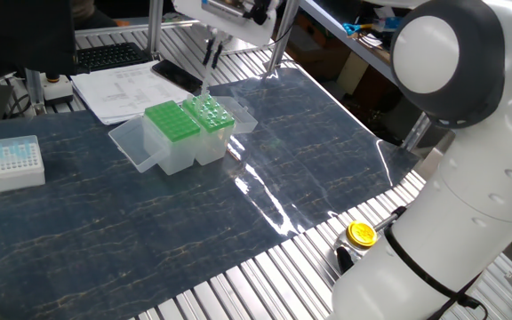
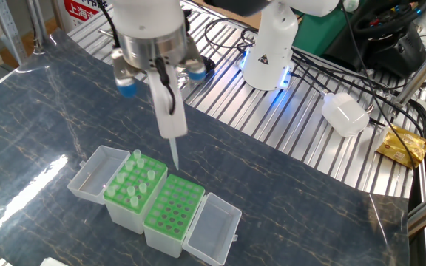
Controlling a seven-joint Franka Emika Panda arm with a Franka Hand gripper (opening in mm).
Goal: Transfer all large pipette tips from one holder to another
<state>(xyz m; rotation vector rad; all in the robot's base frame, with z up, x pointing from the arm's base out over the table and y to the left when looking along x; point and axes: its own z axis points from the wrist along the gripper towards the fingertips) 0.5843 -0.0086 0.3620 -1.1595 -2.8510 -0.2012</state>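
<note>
One large pipette tip [image 2: 174, 154] hangs clamped in the gripper [image 2: 169, 130] above the racks [image 2: 154, 201].

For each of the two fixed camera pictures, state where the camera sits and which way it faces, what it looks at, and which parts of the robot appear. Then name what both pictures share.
One fixed view: beside the robot's base, looking across the table past the white arm at the green holders, with a white tip box at left.
The other fixed view: high on the opposite side, looking down and back toward the base; the gripper holds a large pipette tip above the holders.
Shared: both holders, the gripper, the dark mat.
</note>
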